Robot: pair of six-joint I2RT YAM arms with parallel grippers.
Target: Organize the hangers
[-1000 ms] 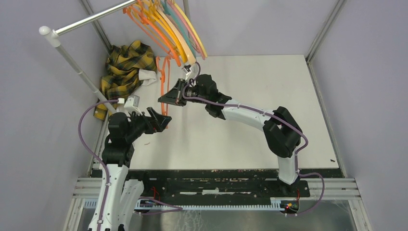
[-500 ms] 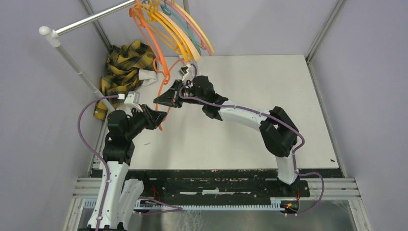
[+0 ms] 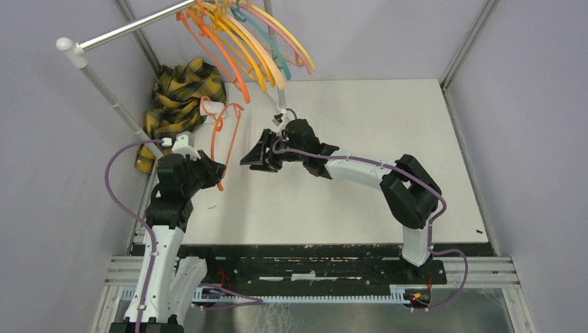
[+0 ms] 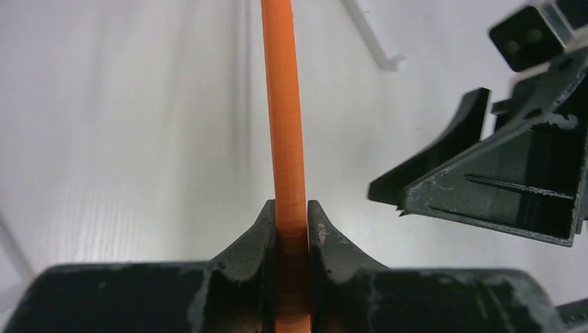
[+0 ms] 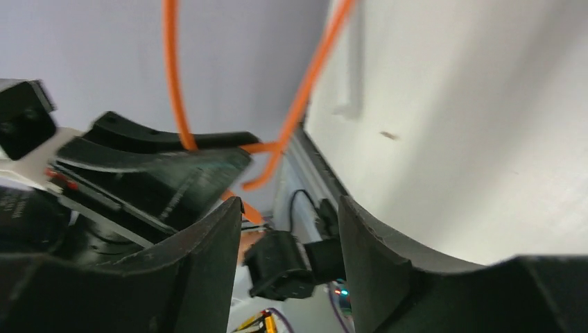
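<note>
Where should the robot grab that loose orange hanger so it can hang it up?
Probably on one thin arm, low down, away from the hook. The orange hanger is a slim bar, so the fingers should close across it, as the left pincer does now from the near side. That leaves the hook end free on the side toward the rack pole.

This looks like a robotics lab cell: plain grey walls (image 3: 541,139) enclose a white worktop (image 3: 388,118), with the left arm (image 3: 161,243) and right arm (image 3: 360,170) bolted to an aluminium rail (image 3: 485,267).
</note>
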